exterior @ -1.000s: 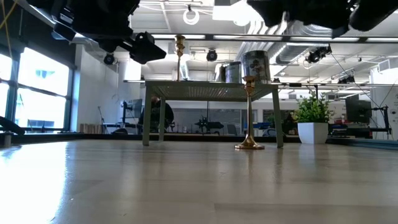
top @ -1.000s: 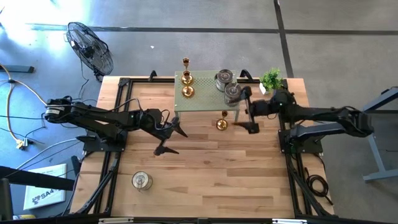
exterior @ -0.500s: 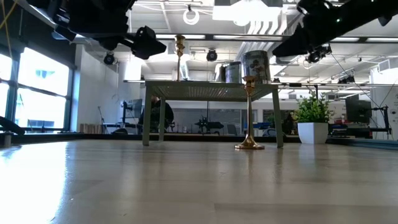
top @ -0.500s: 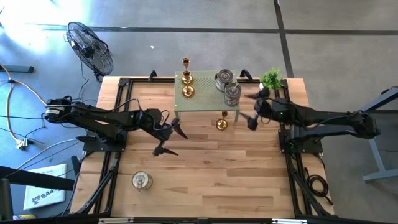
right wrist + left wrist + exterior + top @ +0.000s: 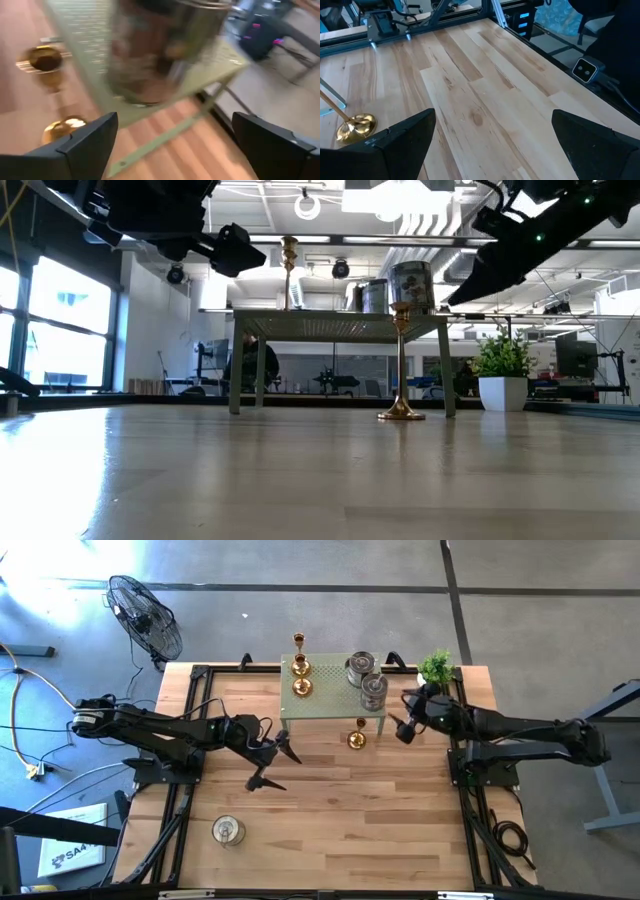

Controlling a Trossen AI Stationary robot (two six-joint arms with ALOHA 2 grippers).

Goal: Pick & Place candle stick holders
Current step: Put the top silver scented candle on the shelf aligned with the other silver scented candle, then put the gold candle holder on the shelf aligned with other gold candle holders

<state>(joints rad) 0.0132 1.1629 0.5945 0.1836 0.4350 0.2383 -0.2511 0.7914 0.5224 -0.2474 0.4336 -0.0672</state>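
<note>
A green mesh stand [image 5: 330,700] at the table's far middle bears two gold holders [image 5: 299,666] [image 5: 301,687] and two silver jar-like holders [image 5: 358,666] [image 5: 373,689]. A third gold holder [image 5: 357,738] stands by its round base on the wood just in front of the stand, and shows in the low view [image 5: 401,360]. A third silver holder [image 5: 228,830] stands near the front left. My right gripper [image 5: 405,711] is open and empty, just right of the stand, facing the nearer silver holder [image 5: 160,50]. My left gripper [image 5: 276,762] is open and empty above mid-table.
A small green potted plant [image 5: 436,667] stands at the far right corner, close behind my right gripper, and shows in the low view [image 5: 505,370]. Bare wood [image 5: 350,810] spreads across the middle and near part of the table.
My right gripper has drawn back a little from the gold holder on the wood toward the table's far right and has turned about its wrist; it now faces the silver holder on the stand. It stays open and empty. Nothing else has moved.
</note>
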